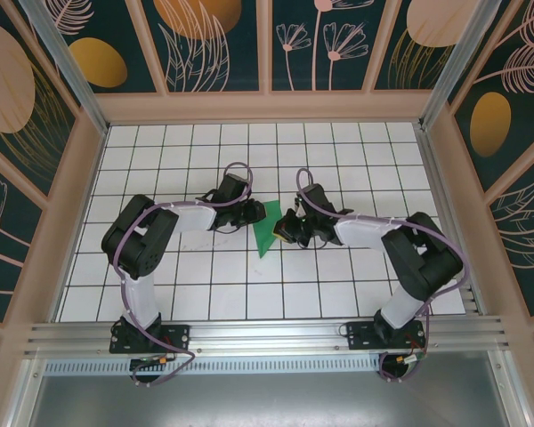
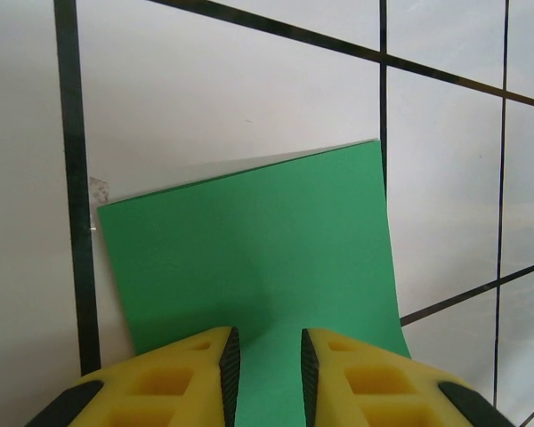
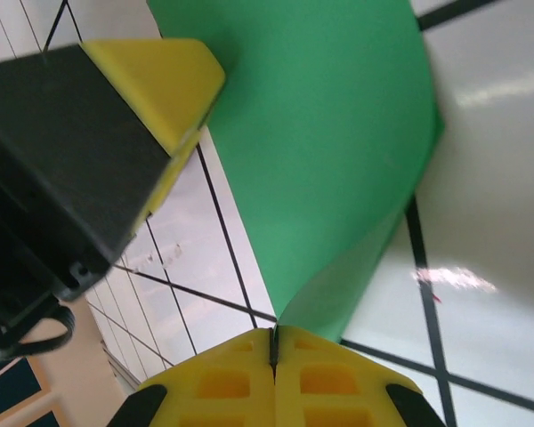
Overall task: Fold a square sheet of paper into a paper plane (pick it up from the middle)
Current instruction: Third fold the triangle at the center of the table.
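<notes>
The square sheet of paper (image 1: 269, 227) is bright green and lies folded into a narrow shape, pointing toward the near side, between the two grippers at the table's middle. My left gripper (image 1: 252, 216) is at its left edge. In the left wrist view the yellow fingers (image 2: 196, 374) stand a little apart over the green sheet (image 2: 249, 249), which runs under the gap of the left gripper (image 2: 267, 342). My right gripper (image 3: 273, 334) is shut on a curled-up corner of the paper (image 3: 320, 133). In the top view the right gripper (image 1: 287, 228) is at the paper's right edge.
The white gridded table (image 1: 338, 285) is boxed in by wooden walls (image 1: 267, 107) at the back and sides. An aluminium rail (image 1: 267, 336) carries both arm bases at the near edge. The left gripper's black body (image 3: 62, 178) hangs close over the paper in the right wrist view.
</notes>
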Controlling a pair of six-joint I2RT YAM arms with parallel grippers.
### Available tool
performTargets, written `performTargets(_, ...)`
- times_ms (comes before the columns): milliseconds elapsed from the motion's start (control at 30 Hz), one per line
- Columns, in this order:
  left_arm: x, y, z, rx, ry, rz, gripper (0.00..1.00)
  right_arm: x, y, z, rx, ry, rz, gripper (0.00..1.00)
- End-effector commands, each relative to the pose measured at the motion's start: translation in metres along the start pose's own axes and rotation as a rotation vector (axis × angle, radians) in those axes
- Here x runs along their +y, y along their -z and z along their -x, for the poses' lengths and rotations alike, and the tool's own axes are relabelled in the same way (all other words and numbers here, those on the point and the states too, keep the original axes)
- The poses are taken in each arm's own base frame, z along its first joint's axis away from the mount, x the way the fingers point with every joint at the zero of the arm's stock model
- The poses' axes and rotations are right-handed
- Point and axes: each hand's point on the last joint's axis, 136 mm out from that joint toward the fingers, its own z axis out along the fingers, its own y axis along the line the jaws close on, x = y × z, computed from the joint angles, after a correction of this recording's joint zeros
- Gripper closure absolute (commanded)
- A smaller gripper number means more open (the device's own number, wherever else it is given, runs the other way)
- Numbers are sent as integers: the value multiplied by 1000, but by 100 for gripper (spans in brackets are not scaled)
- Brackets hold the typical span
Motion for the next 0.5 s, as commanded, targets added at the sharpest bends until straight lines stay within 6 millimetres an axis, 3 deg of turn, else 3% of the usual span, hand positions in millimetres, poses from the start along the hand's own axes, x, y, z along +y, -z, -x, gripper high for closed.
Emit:
performTargets(0, -7, 4, 5, 1, -33, -13, 71, 9, -8, 7, -13, 1, 4, 94)
performTargets(233, -35, 27, 23, -65, -82, -77, 70, 3, -17, 5, 3, 26, -42, 94)
performTargets(333, -34, 34, 31, -97, -98, -49, 69, 3, -17, 4, 4, 33, -48, 94)
performTargets(467, -23, 28, 30, -102, -96, -16, 70, -1, -20, 5, 7, 37, -64, 94)
